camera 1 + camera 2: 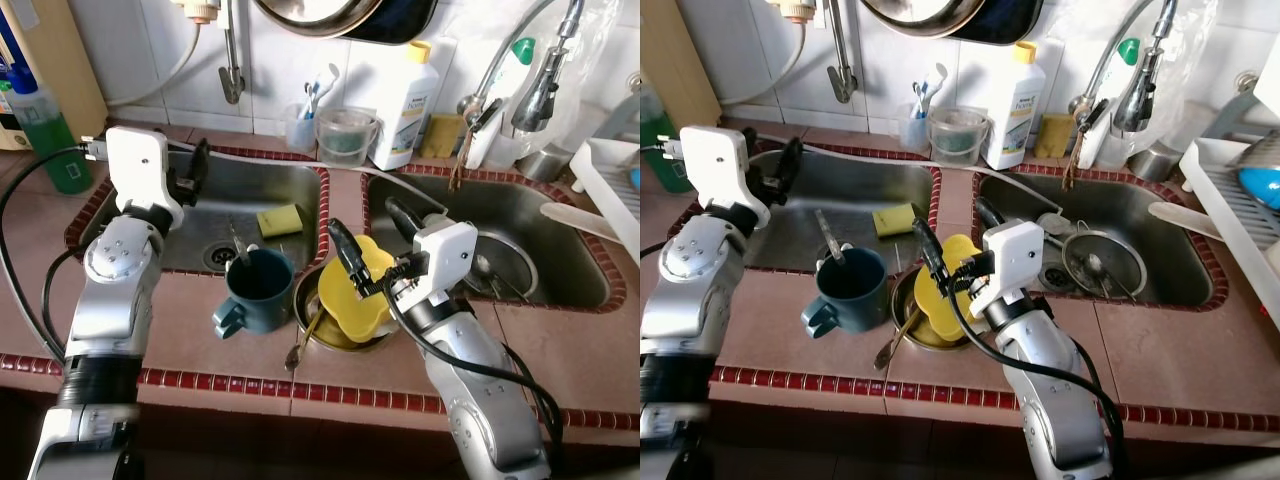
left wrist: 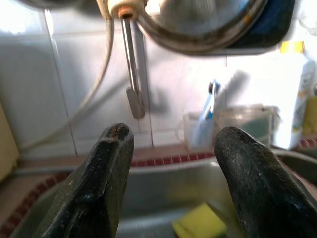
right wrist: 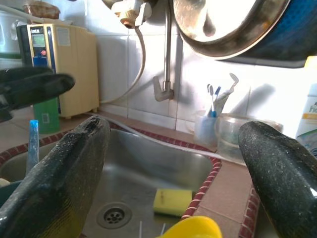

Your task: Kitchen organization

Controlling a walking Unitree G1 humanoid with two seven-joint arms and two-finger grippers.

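I see a dull brushed-steel sink (image 1: pixel 250 200) edged by matt terracotta tile; beside it, a glossy yellow plastic dish (image 1: pixel 352 300) and a smooth teal mug (image 1: pixel 258 290).

This is a home kitchen: a brown tiled counter with red edging (image 1: pixel 200 385) holds two stainless steel sink basins (image 1: pixel 270 190), one with a yellow sponge (image 1: pixel 279 219). White wall tiles (image 1: pixel 285 60) rise behind, with a white detergent bottle (image 1: pixel 405 105), what seems a toothbrush cup (image 1: pixel 300 125), and a hanging steel pan (image 1: pixel 320 15).
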